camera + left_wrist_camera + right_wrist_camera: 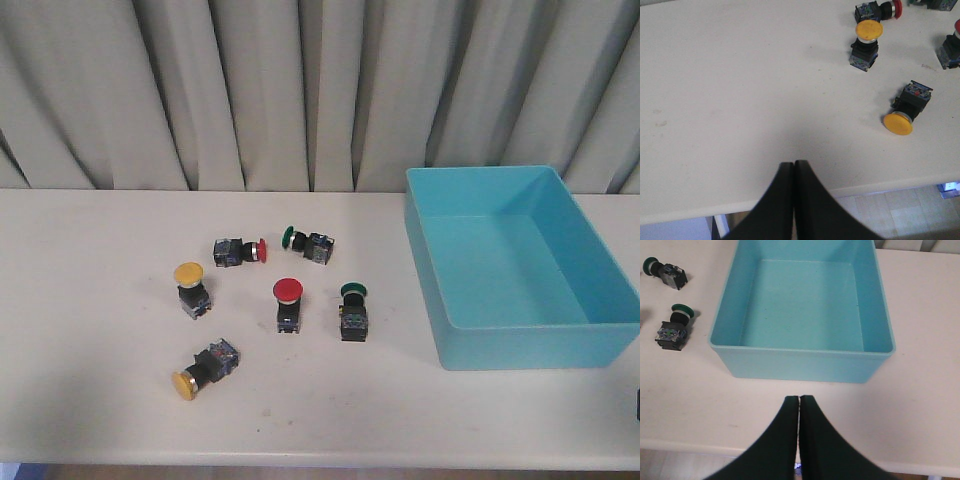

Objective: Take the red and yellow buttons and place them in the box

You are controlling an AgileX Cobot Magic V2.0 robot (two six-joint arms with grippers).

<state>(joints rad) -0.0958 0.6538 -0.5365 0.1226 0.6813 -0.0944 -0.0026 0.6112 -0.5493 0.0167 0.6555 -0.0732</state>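
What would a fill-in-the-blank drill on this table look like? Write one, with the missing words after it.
1. The box holds ____ buttons.
2. Beside two red buttons and two yellow ones, the table carries two with ____ caps.
3. The red button nearer the front edge stands upright; the other red button lies on its ____.
4. The fingers of the left arm are ____.

Missing words: no; green; side; shut
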